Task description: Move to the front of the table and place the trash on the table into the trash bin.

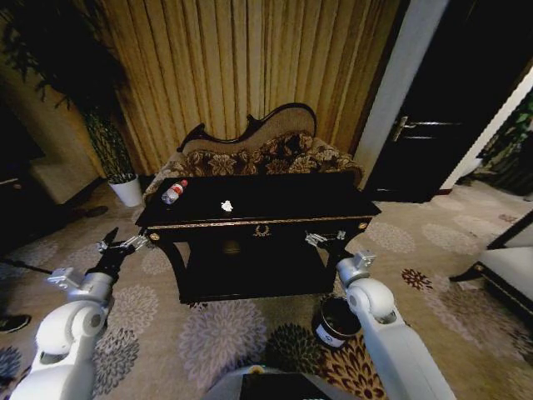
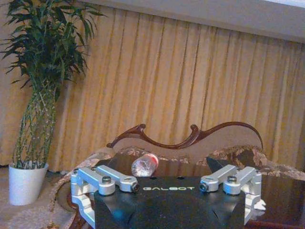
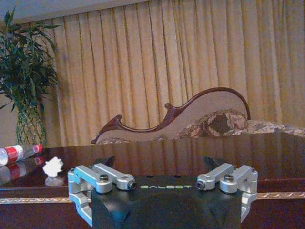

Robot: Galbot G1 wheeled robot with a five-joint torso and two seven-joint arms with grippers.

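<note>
bottle (image 1: pixel 173 192) lying, paper scrap (image 1: pixel 226 206) – black table (image 1: pixel 316 200) | bin (image 1: pixel 335 322) – floor

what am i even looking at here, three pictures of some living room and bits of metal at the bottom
It is a wheeled robot with two arms. The wide picture comes from a camera on its head, looking down at a black table. Its left gripper and right gripper are raised before the table, fingers open, holding nothing. The other two pictures come from cameras on each wrist, so the metal parts at the bottom are that arm's own fingers. On the table lie a plastic bottle and a crumpled white paper scrap. A dark trash bin stands on the carpet beside the right arm.
</note>
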